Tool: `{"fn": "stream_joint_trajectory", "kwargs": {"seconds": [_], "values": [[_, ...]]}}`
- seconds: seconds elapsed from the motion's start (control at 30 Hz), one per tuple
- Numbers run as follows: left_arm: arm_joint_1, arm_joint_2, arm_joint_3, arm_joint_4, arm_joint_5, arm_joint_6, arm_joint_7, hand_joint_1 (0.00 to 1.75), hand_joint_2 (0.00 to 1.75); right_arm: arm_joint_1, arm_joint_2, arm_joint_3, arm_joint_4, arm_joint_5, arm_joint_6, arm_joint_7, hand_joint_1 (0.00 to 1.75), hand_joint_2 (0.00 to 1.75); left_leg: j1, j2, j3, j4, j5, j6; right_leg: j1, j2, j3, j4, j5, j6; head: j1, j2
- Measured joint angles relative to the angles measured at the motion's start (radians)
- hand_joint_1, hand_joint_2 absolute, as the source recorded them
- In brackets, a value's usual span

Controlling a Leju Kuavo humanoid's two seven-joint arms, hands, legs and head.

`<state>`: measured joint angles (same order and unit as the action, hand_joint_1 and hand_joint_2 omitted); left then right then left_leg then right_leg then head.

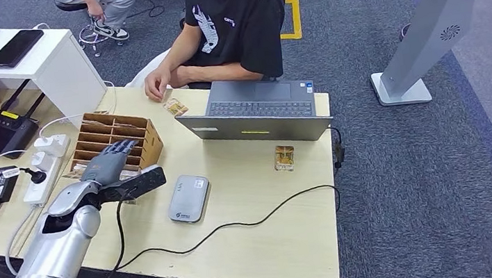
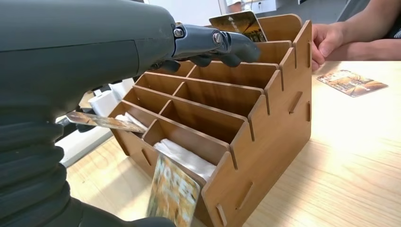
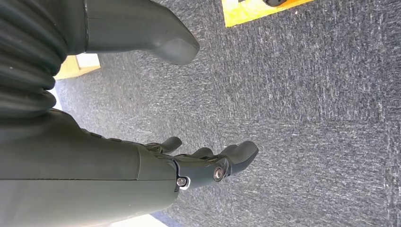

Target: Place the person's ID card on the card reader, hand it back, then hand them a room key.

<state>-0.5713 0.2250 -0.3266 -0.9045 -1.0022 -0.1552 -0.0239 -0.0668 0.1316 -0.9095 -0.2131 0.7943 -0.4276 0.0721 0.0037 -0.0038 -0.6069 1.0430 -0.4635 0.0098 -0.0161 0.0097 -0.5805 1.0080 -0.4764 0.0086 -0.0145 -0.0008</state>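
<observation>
— What is sitting in front of your left hand (image 2: pixel 142 61)?

— A wooden organizer (image 2: pixel 265 123) with stepped compartments. My fingers (image 2: pixel 227 47) are reaching over its upper rows, and my thumb is lying low beside its front corner.

— Any cards showing?

— One printed card (image 2: pixel 172 194) is leaning at the front, just above my thumb. Another card (image 2: pixel 239 23) is sticking up from the back row. A third card (image 2: pixel 352 82) is lying flat on the table (image 2: pixel 354 161), near a person's hand (image 2: pixel 324 40).

The wooden table (image 1: pixel 262 242) bears a card organizer (image 1: pixel 117 136), laptop (image 1: pixel 258 113), card reader (image 1: pixel 189 198) and 2 loose cards (image 1: pixel 284 158).
</observation>
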Motion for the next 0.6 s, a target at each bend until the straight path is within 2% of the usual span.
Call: {"fn": "stream_joint_trajectory", "kwargs": {"seconds": [0.6], "values": [[-0.011, 0.033, -0.045, -0.018, 0.039, 0.019, 0.036, 0.0, 1.75, 0.0, 0.0, -0.017, 0.0, 0.003, 0.0, -0.001, 0.0, 1.75, 0.0, 0.0, 0.0, 0.0, 0.0, 0.0, 0.0, 0.0, 0.0, 0.0, 0.0, 0.0, 0.0, 0.0]]}}
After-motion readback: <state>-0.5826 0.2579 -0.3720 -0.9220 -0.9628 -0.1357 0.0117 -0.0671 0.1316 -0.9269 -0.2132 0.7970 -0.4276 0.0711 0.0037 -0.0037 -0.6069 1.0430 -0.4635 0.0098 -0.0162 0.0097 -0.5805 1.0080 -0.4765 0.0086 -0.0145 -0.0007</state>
